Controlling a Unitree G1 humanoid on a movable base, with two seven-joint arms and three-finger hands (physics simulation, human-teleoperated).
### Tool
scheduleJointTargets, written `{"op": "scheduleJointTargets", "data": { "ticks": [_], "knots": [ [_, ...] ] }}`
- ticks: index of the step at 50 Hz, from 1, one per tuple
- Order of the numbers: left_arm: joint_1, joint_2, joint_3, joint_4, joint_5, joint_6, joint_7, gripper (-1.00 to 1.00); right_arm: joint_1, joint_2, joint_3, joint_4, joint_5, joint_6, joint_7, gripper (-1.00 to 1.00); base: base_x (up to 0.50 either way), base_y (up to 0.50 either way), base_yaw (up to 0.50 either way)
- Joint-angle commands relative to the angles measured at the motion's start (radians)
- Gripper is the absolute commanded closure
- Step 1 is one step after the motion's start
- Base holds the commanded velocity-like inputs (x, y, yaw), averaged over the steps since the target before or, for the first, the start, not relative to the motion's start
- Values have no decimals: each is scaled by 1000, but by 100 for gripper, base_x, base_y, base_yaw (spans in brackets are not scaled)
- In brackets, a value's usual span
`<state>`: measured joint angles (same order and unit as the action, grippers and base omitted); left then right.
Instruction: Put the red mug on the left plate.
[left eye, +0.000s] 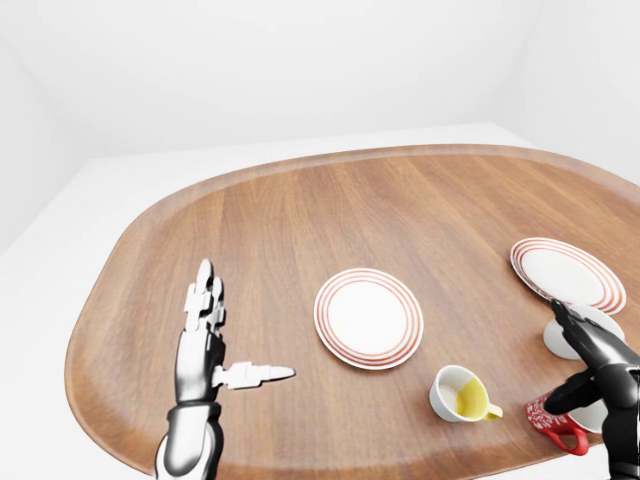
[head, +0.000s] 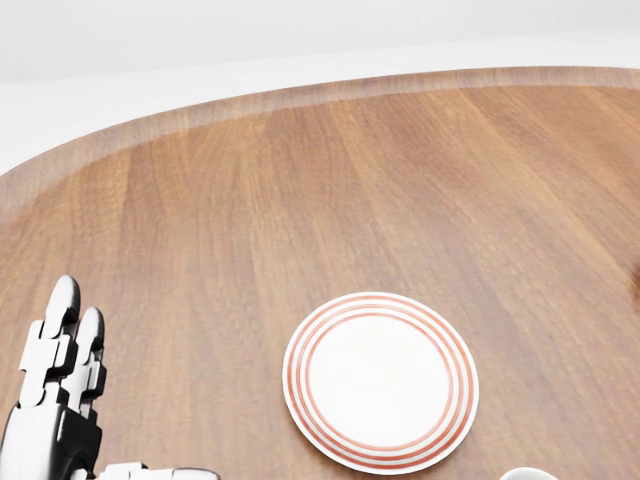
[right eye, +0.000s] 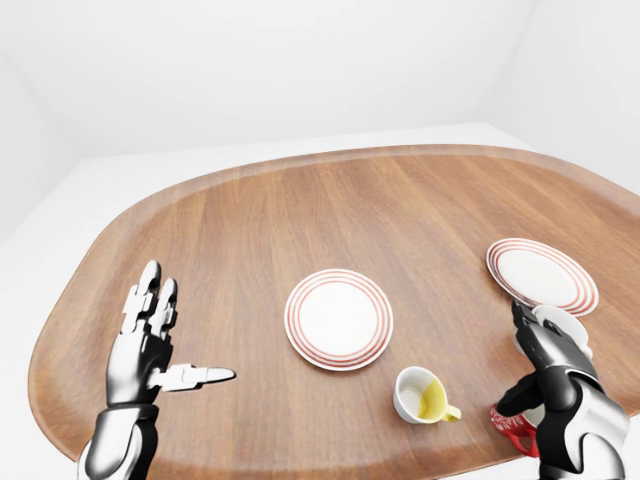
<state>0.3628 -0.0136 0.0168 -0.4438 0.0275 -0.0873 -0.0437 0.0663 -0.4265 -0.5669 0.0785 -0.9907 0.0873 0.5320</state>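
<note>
One red mug (left eye: 555, 422) sits near the table's (left eye: 300, 220) right-hand near edge, low at the right of the left-eye view, with its handle turned toward that edge; it stands on the wood, well apart from its goal. The right robot hand (left eye: 590, 365) hangs directly over it, fingers spread and thumb curled down toward the rim, but no finger closes round the mug that I can see, so I judge the grasp not yet made. Just left of the mug stands a white cup with a yellow inside (left eye: 461, 393), and just beyond the hand a white cup or small bowl (left eye: 580, 330) is partly hidden. The left plate (left eye: 369, 317), red-ringed and bare, lies near the table's middle; a second ringed plate (left eye: 567, 273) lies toward the right edge. The left robot hand (left eye: 208, 345) hovers open above the table's left part, fingers straight and thumb pointing toward the left plate, holding nothing. By my reading, nothing of the task is done: gripping, lifting, carrying across past the yellow-lined cup and setting down all remain.
</note>
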Motion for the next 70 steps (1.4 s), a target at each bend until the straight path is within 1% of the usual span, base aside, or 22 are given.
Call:
{"op": "scheduleJointTargets", "data": {
  "ticks": [1, 3, 4, 5, 10, 14, 20, 23, 25, 29, 34, 36, 37, 40, 44, 51, 54, 58, 61, 65, 66, 70],
  "knots": [
    [-8, 2, -6, 1, 5, 0, 4, -100, 22, -140, -94, 306, 183, 0, -77, -100, 0, 0, 0],
    [-7, 3, -7, 0, 6, 0, 5, -100, 31, -144, -103, 298, 216, 0, -71, -100, 0, 0, 0],
    [-7, 3, -9, -1, 7, 0, 6, -100, 51, -131, -141, 229, 278, 0, -31, -100, 0, 0, 0],
    [-7, 3, -9, -2, 8, 0, 6, -100, 60, -126, -154, 203, 284, 0, -20, -100, 0, 0, 0],
    [-9, 4, -10, 1, 8, 0, 6, -100, 54, -127, -145, 236, 238, 0, -44, -100, 0, 0, 0],
    [-3, 4, -9, -5, 7, 0, 7, -100, 40, -145, -122, 287, 224, 0, -73, -100, 0, 0, 0],
    [-5, 5, -13, -4, 11, 0, 9, -100, 64, -153, -127, 303, 212, 0, -83, -100, 0, 0, 0],
    [-3, 5, -12, -5, 8, 0, 8, -100, 85, -156, -149, 313, 214, 0, -86, -100, 0, 0, 0],
    [-5, 4, -13, -4, 11, 0, 9, -100, 84, -155, -146, 325, 208, 0, -92, -100, 0, 0, 0],
    [-5, 5, -16, -5, 13, 0, 10, -100, 63, -163, -114, 384, 211, 0, -115, -100, 0, 0, 0],
    [-4, 5, -15, -6, 11, 0, 11, -100, 24, -192, -56, 469, 234, 0, -139, -100, 0, 0, 0],
    [-9, 5, -16, -1, 13, 0, 12, -100, -15, -212, -18, 533, 243, 0, -156, -100, 0, 0, 0],
    [-7, 6, -18, -2, 14, 0, 12, -100, -49, -226, 9, 604, 257, 0, -179, -100, 0, 0, 0],
    [-5, 6, -16, -2, 11, 0, 12, -100, -95, -256, 74, 722, 309, 0, -223, -100, 0, 0, 0],
    [-10, 6, -17, 3, 14, 0, 13, -100, -131, -276, 144, 804, 366, 0, -258, -100, 0, 0, 0],
    [-8, 7, -19, 4, 13, 0, 13, -100, -158, -297, 198, 874, 419, 0, -282, -100, 0, 0, 0],
    [-10, 7, -20, 7, 15, 0, 14, -100, -182, -309, 227, 945, 439, 0, -307, -100, 0, 0, 0],
    [-8, 7, -20, 6, 13, 0, 14, -100, -194, -315, 255, 988, 464, -16, -323, -100, 0, 0, 0],
    [-8, 7, -20, 5, 13, 0, 14, -100, -203, -317, 275, 1027, 477, -33, -338, -100, 0, 0, 0],
    [-8, 7, -19, 5, 13, 0, 13, -100, -206, -318, 288, 1040, 487, -41, -345, -100, 0, 0, 0],
    [-7, 7, -21, 3, 15, 0, 14, -100, -199, -318, 296, 1037, 488, -41, -334, 100, 0, 0, 0],
    [-8, 8, -20, 2, 13, 0, 14, -100, -195, -319, 301, 1027, 496, -31, -333, 100, 0, 0, 0]
  ]
}}
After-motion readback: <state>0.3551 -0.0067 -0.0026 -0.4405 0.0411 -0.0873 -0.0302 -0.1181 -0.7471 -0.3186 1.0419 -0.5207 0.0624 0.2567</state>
